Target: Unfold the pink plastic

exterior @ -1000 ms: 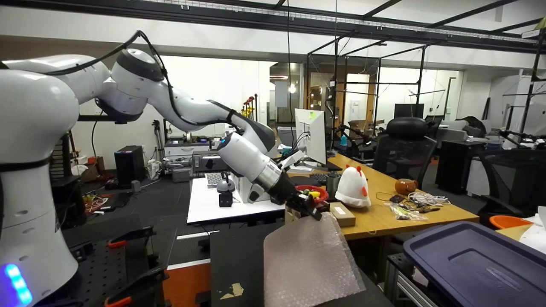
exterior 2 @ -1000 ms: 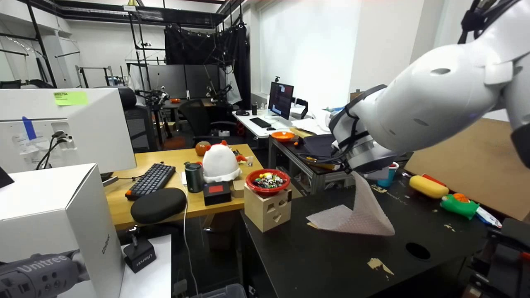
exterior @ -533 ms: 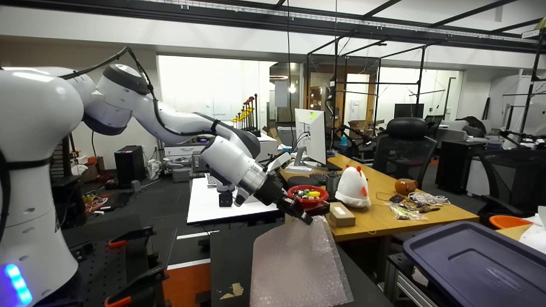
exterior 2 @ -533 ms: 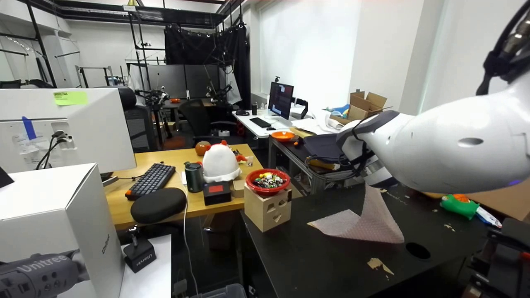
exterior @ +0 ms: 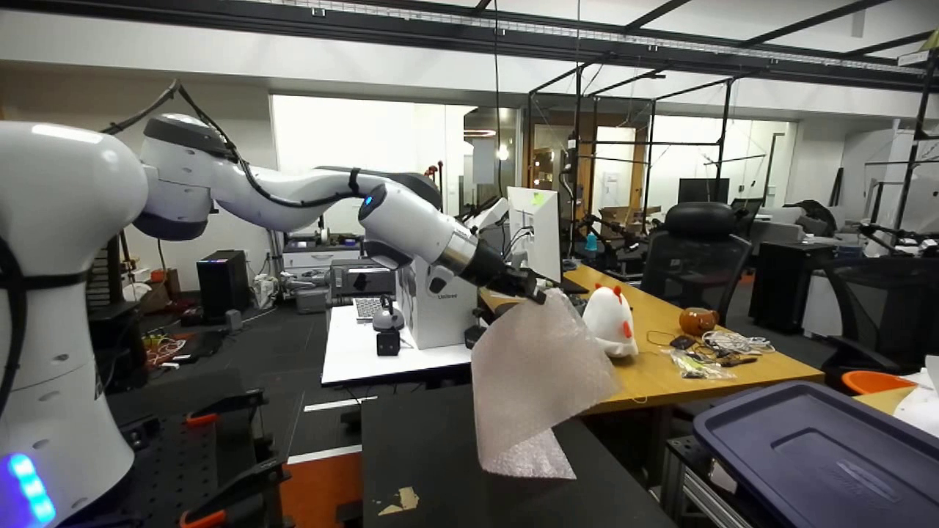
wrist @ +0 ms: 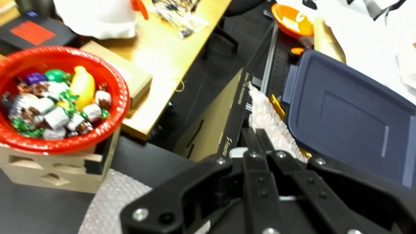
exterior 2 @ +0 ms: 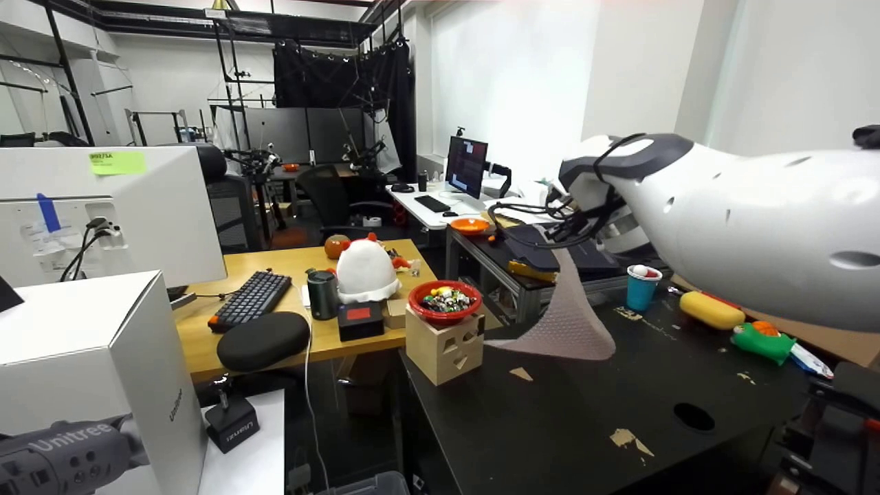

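Wrist view: the gripper (wrist: 255, 130) has its fingers (wrist: 260, 175) together, clamped on the pink plastic (wrist: 266, 120), a crinkled strip of it showing beyond the tips. In both exterior views the plastic hangs from that grip, its lower end curled over the black desk (exterior 2: 536, 433); whether it touches the surface I cannot tell. By the desk's corner a wooden block (exterior 2: 433, 354) bears a red bowl (exterior 2: 416, 304), the plastic's trailing end just beside the block

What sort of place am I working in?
Probably a robotics lab or shared office: a white box marked Unitree, a computer monitor and a mesh-backed office chair point that way.
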You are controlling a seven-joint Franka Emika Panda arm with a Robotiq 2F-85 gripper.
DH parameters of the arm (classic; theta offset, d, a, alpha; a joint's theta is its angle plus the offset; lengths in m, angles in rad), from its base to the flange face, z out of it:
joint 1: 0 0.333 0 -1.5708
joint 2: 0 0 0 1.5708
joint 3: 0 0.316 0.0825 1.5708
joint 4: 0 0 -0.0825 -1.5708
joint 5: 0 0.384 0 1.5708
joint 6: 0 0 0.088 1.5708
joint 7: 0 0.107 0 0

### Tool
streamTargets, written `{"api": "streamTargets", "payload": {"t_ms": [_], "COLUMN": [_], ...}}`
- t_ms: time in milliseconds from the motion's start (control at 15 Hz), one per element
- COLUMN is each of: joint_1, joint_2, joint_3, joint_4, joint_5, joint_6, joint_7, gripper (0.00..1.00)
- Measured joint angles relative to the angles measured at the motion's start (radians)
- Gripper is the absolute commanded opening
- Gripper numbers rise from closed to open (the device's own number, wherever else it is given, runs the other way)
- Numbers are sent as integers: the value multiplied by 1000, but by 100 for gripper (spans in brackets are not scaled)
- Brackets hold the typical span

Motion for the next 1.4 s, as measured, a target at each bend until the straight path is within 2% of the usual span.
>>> {"api": "streamTargets", "payload": {"t_ms": [200,400,600,800,1067,1267,1400], "joint_1": [-8,-55,-130,-230,-384,-489,-559], "joint_2": [-16,-126,-229,-337,-501,-621,-706], "joint_3": [-92,-96,-68,-13,110,203,270], "joint_4": [-40,-87,-145,-175,-177,-178,-178], "joint_5": [-1,-1,-2,-4,-12,-32,-29], "joint_6": [-182,-278,-403,-490,-500,-446,-349], "joint_7": [-54,-241,-437,-621,-827,-911,-946], "gripper": [0,0,0,0,0,0,0]}}
